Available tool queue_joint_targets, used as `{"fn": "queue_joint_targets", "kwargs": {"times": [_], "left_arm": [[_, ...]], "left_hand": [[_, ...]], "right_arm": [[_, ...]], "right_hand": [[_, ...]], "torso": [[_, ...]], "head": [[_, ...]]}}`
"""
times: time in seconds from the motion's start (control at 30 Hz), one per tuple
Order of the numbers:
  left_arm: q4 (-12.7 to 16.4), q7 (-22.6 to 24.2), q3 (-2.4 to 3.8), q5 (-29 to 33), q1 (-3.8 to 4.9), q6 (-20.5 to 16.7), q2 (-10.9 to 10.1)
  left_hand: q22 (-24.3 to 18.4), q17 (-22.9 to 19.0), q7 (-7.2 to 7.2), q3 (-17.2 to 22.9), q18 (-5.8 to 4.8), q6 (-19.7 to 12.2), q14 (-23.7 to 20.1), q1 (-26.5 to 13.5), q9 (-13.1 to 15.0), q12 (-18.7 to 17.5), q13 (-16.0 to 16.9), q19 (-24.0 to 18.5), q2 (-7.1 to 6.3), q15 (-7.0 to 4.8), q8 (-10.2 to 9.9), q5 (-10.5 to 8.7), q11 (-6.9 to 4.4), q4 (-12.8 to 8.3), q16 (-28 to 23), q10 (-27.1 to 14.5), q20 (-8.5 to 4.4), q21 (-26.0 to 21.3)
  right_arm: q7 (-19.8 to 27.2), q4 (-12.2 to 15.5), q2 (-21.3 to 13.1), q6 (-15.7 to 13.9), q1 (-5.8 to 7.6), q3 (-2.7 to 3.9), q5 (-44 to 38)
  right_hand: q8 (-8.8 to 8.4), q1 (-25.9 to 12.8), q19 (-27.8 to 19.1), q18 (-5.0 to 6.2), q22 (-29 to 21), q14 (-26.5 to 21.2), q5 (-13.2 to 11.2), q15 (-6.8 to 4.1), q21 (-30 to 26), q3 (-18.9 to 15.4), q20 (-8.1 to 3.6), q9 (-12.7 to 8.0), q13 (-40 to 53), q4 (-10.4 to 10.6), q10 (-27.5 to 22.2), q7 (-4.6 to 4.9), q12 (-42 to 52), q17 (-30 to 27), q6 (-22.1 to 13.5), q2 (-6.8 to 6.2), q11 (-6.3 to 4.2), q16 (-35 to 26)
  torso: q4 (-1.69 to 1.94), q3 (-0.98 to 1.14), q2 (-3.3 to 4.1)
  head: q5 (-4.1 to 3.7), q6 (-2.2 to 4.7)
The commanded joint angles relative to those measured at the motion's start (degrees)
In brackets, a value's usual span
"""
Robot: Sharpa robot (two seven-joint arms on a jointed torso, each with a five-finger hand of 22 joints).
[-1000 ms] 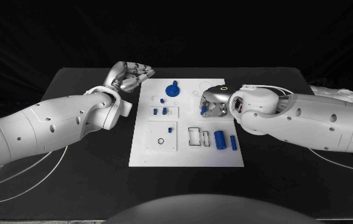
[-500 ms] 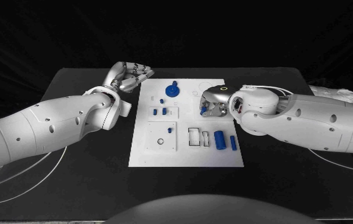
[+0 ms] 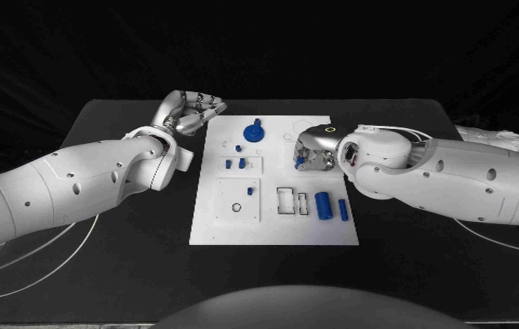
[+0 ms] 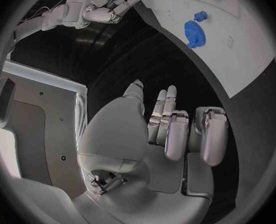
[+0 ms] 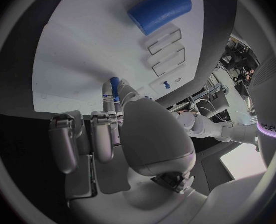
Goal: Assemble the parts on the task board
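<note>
Pinching a small blue peg (image 3: 300,162) between its fingertips, the right hand (image 3: 313,154) hovers over the task board (image 3: 274,228) near its right edge. The peg looks light, rigid and smooth, likely slippery, so a grip across its shaft suits it best. The left hand (image 3: 190,112) sits curled and empty just off the board's far-left corner. A blue gear (image 3: 254,131) stands near the far edge; a blue cylinder (image 3: 322,203) lies toward the near-right corner.

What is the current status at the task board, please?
Right robot hand pinches a small blue part over the task board. Left robot hand curled, empty, off-board. Nothing in the way.
</note>
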Motion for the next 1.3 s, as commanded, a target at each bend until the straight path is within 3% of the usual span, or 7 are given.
{"fn": "queue_joint_targets", "kwargs": {"times": [0.03,0.67,0.8,1.13,1.3], "left_arm": [[0.06,0.27,0.04,-0.24,0.01,0.94,0.09],[0.13,0.27,0.04,-0.24,0.01,0.88,0.04],[0.15,0.23,0.04,-0.24,0.01,0.86,0.03],[0.19,0.11,0.04,-0.25,0.01,0.76,-0.09],[0.03,0.11,0.04,-0.33,0.01,0.89,0.09]], "left_hand": [[14.78,13.04,0.17,-0.31,-0.18,0.42,5.12,0.01,-0.02,-0.05,-0.02,5.23,0.66,-0.24,-0.37,0.27,-0.35,-0.02,-0.33,-0.02,-0.19,-0.20],[14.77,12.92,0.16,-0.42,-0.17,0.45,5.07,0.04,-0.02,-0.06,-0.02,5.20,0.71,-0.24,-0.39,0.26,-0.35,-0.01,-0.41,-0.02,-0.20,-0.24],[14.77,12.92,0.16,-0.42,-0.17,0.45,5.07,0.04,-0.02,-0.06,-0.02,5.20,0.71,-0.24,-0.39,0.26,-0.35,-0.01,-0.41,-0.02,-0.20,-0.24],[14.72,12.67,0.15,-0.46,-0.14,0.47,4.98,0.07,-0.02,-0.07,-0.02,5.10,0.74,-0.25,-0.39,0.27,-0.36,-0.02,-0.57,-0.02,-0.21,-0.36],[14.63,12.23,0.15,-0.47,-0.07,0.47,4.83,0.08,-0.02,-0.07,-0.02,4.90,0.74,-0.25,-0.40,0.27,-0.36,-0.02,-0.85,-0.02,-0.21,-0.60]], "right_arm": [[0.04,0.15,-0.08,-0.43,-0.08,-0.02,-0.60],[0.76,2.00,-1.92,-6.23,0.13,0.02,-0.98],[0.70,3.17,-2.84,-6.96,0.91,0.05,-1.05],[0.72,7.69,-5.72,-7.71,3.96,0.16,0.44],[1.11,8.87,-5.64,-7.75,4.49,0.24,2.17]], "right_hand": [[0.54,0.79,5.99,-0.39,15.08,5.97,0.11,-0.62,0.26,0.41,-0.37,0.53,-0.07,0.03,0.68,-0.34,-0.15,15.06,1.02,0.50,-0.11,0.24],[0.62,0.70,5.99,-0.39,15.08,5.97,0.08,-0.81,0.26,0.42,-0.64,0.62,-0.14,0.24,1.56,-0.36,-0.46,15.06,1.56,0.12,-0.16,0.24],[0.62,0.70,5.99,-0.39,15.08,5.97,0.08,-0.81,0.26,0.42,-0.65,0.62,-0.14,0.24,1.57,-0.36,-0.47,15.06,1.57,0.12,-0.15,0.24],[0.62,0.71,5.99,-0.39,15.08,5.97,0.09,-0.80,0.26,0.42,-0.66,0.63,-0.14,0.25,1.62,-0.36,-0.50,15.06,1.62,0.07,-0.14,0.24],[0.63,0.76,5.99,-0.39,15.08,5.97,0.08,-0.79,0.26,0.33,-0.69,0.65,-0.15,0.24,1.78,-0.34,-0.65,15.06,1.75,-0.28,-0.12,0.24]], "torso": [[0.00,-0.01,0.00],[0.01,-0.03,-0.04],[0.02,-0.02,0.04],[-0.10,-0.01,0.01],[-0.09,-0.01,-0.07]], "head": [[-0.05,0.08],[0.04,0.14],[0.11,0.30],[0.43,-0.07],[0.21,-0.30]]}}
